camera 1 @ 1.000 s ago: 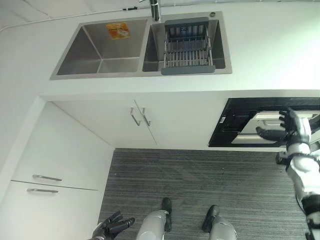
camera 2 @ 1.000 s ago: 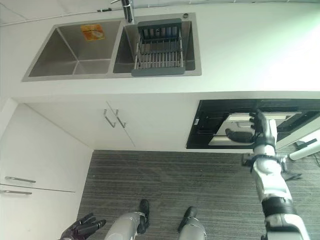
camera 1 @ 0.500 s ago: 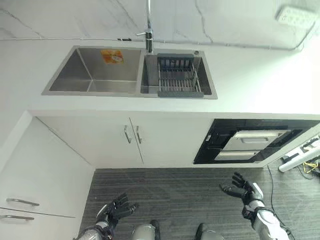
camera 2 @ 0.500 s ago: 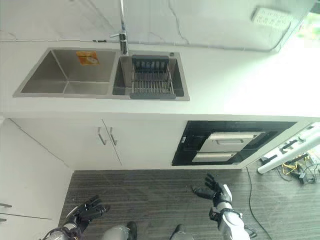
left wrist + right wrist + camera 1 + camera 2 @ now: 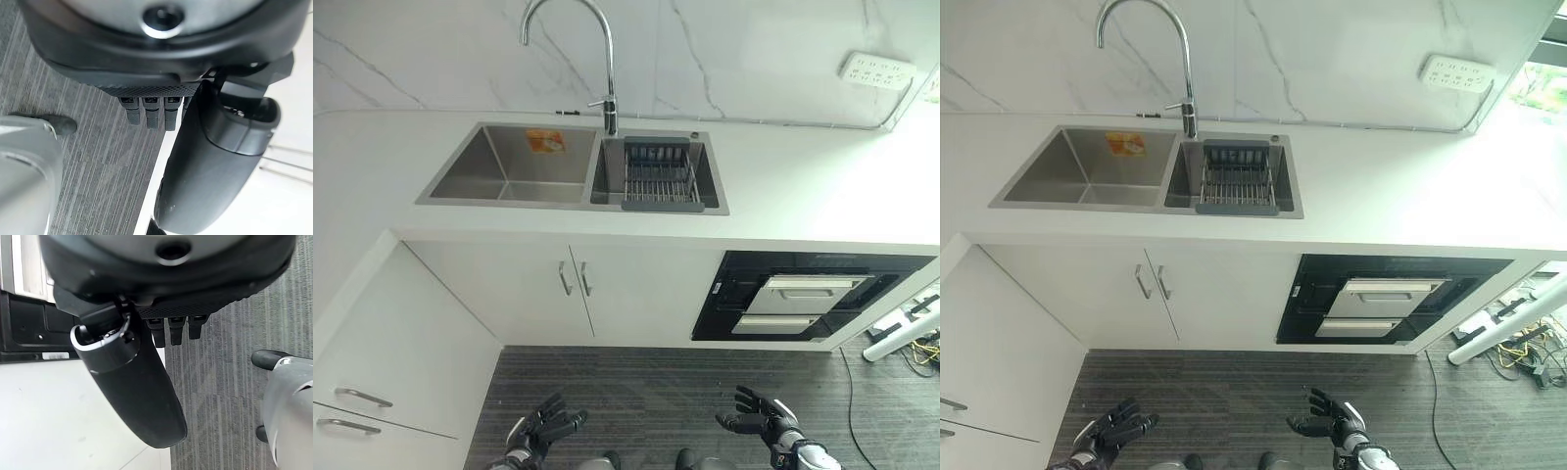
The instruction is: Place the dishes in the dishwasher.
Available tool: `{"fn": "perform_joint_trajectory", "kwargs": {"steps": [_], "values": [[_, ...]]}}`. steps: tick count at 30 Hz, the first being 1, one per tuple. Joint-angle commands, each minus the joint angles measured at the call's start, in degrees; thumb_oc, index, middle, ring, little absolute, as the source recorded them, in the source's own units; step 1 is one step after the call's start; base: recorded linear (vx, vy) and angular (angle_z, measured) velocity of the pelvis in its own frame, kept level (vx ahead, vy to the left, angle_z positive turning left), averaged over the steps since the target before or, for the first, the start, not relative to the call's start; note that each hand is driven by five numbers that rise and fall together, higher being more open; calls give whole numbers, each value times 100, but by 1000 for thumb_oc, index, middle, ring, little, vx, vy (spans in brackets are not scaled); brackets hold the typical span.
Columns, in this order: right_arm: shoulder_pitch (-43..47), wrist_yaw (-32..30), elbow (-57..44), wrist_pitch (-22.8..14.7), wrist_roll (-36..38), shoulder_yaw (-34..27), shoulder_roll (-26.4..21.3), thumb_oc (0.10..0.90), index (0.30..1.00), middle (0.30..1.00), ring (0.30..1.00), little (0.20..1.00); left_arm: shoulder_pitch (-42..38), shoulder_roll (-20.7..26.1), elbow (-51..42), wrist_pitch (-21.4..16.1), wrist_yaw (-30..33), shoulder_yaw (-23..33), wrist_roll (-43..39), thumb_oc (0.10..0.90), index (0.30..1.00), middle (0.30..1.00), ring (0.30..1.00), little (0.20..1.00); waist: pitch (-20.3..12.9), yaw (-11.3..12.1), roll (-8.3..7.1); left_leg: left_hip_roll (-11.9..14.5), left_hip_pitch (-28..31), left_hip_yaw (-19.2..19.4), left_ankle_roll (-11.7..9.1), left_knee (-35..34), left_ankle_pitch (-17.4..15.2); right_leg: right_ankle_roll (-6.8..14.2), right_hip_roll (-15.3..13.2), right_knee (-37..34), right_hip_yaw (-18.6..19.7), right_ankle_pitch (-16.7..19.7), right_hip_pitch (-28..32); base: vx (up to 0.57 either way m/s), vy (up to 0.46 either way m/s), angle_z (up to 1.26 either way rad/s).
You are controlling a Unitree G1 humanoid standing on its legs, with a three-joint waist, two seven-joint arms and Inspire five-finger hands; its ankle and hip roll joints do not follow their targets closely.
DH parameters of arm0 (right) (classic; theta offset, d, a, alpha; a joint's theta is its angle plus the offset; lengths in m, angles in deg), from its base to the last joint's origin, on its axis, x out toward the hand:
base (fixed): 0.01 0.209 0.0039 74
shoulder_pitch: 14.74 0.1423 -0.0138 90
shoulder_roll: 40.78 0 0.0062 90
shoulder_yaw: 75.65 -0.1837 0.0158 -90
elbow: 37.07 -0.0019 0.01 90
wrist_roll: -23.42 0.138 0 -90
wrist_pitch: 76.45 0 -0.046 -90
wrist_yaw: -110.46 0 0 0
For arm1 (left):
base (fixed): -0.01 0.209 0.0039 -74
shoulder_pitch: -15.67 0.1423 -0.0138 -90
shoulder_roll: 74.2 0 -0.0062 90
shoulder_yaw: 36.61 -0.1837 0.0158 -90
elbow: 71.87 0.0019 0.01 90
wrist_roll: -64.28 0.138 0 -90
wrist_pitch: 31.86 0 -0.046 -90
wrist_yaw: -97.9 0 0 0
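white bench [image 5: 822, 186] runs under a marble wall, with a double sink [image 5: 509, 166] set in it and a rack [image 5: 661, 176] sitting in the sink's right basin below the tap [image 5: 597, 59]. dishwasher [image 5: 803, 294] sits under the bench at the right, its front closed. down over the grey floor [image 5: 656, 392], left hand [image 5: 546, 427] and right hand [image 5: 759, 421] hang with fingers spread, holding nothing.

Two sink basins [image 5: 514, 166] — one faucet [image 5: 607, 69], one dishwasher [image 5: 808, 294]
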Motion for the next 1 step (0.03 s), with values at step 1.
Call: {"fn": "perform_joint_trajectory", "kwargs": {"steps": [1], "values": [[301,-143,-502,-323,106,-156,-300,800,900,900,900,900,-245,196,-300,-507,-200,-25,-116,800,900,900,900,900,-15,25,8,270,134,83,-422,462,-712,540,-159,92,35,-409,274,-21,-37,29]]}}
